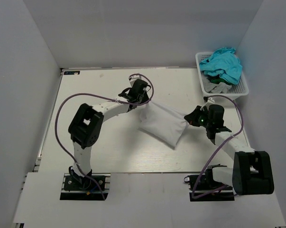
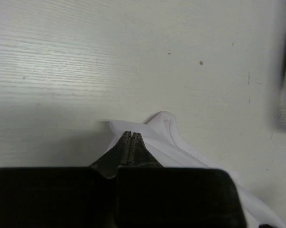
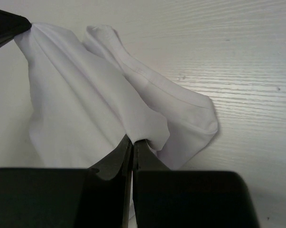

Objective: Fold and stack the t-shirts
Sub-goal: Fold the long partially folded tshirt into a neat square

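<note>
Nearest the lens in the right wrist view, the right gripper (image 3: 132,141) is closed to a slit on a bunched fold of the white shirt (image 3: 86,104). The left gripper (image 2: 130,135) is likewise pinched tight on another corner of it, and shows as a dark tip at the upper left of the right wrist view. The shirt is around the middle of the desk (image 1: 109,152), a little toward the right edge, slung between the two grippers. Its held edge is the long axis: it runs from the left gripper, slightly farther back, to the right gripper, slightly nearer the front edge. The loose cloth sags from that line toward the front edge; I cannot tell how much of it rests on the desk. Each arm holds its own end, so neither is nearer. I judge the coming move turns on a taut held edge as the cloth is laid flat. Open room lies toward the left edge and the front. The far right corner is taken by a basket (image 1: 243,90) with a teal shirt (image 1: 223,64) on top
</note>
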`<action>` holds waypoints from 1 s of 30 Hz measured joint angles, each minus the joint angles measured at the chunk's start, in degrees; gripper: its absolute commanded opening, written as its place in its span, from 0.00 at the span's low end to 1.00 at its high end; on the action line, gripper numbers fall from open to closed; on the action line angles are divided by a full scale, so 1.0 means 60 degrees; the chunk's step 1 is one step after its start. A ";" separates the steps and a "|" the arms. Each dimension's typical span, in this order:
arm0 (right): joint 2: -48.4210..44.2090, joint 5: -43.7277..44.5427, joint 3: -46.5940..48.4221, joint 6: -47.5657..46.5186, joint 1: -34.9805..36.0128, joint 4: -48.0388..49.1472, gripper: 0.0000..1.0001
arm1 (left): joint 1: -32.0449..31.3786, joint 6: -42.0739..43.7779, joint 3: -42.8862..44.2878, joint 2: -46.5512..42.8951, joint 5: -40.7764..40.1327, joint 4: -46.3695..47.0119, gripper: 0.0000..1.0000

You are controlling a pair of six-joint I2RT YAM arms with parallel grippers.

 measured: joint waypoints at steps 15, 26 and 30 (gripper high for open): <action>0.2390 0.0973 0.1155 0.0477 -0.0342 -0.0554 0.90 | 0.0146 0.1577 0.0943 0.1858 0.1759 0.0874 0.57; 0.0255 0.0896 0.2222 -0.0138 -0.0324 -0.2248 0.90 | 0.0175 0.2306 0.2841 0.1184 0.1264 -0.1803 1.00; -0.0634 0.0528 0.2222 -0.0237 -0.0248 -0.2659 0.90 | 0.0095 0.2430 0.2885 0.0317 0.1450 -0.2328 1.00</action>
